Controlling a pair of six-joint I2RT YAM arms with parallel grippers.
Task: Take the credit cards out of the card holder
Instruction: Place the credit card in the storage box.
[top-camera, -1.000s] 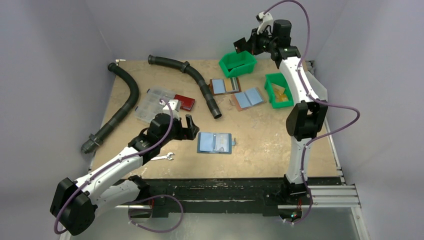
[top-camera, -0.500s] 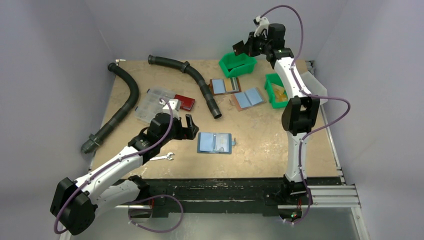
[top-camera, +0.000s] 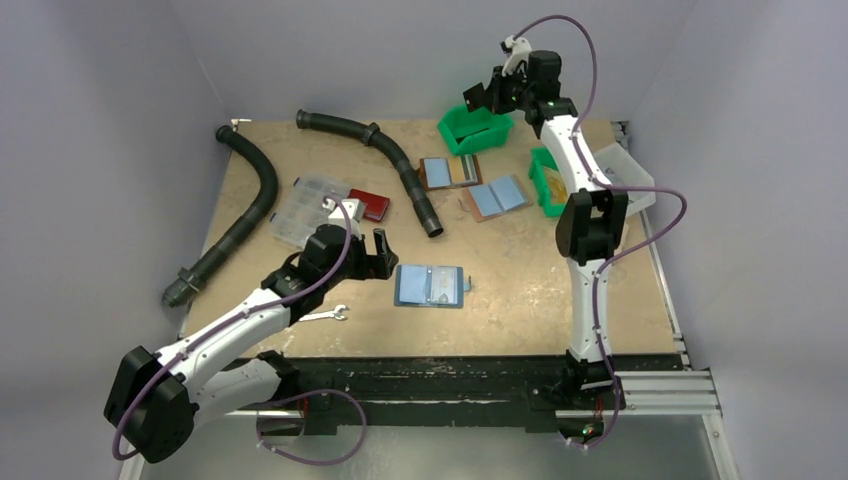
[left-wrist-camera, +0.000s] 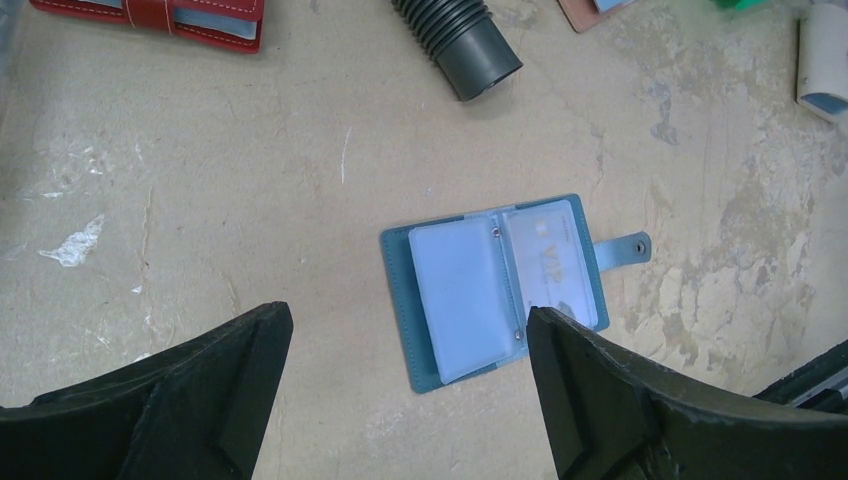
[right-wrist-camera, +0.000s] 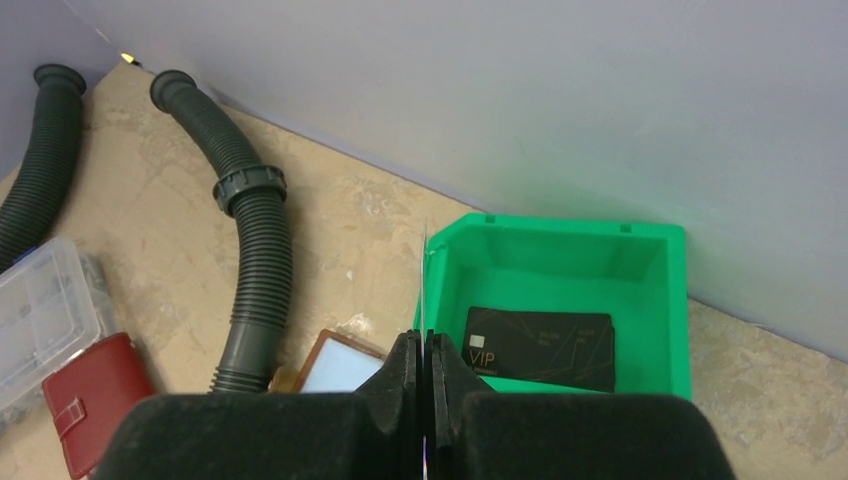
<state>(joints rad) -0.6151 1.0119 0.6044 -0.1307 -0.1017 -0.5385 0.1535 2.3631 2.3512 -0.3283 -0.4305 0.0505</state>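
The dark-blue card holder (top-camera: 430, 286) lies open on the table, with its light-blue pockets up and its snap tab to the right. A pale credit card (left-wrist-camera: 555, 265) shows inside its right pocket. My left gripper (left-wrist-camera: 405, 315) hangs open well above the table, off the holder's far left corner; in the top view it (top-camera: 378, 250) sits left of the holder. My right gripper (right-wrist-camera: 424, 340) is shut on a thin credit card (right-wrist-camera: 424, 260), seen edge-on, above the left rim of a green bin (right-wrist-camera: 560, 228). A black credit card (right-wrist-camera: 540, 348) lies in that bin.
Two brown-backed holders (top-camera: 448, 171) (top-camera: 497, 197) lie open near a second green bin (top-camera: 552, 180). Black corrugated hoses (top-camera: 400, 165) (top-camera: 245, 215), a clear organiser box (top-camera: 305, 208), a red wallet (top-camera: 368, 204) and a wrench (top-camera: 328, 315) lie on the left half.
The right arm has swung left, carrying its card towards the far green bin. The left arm has barely moved.
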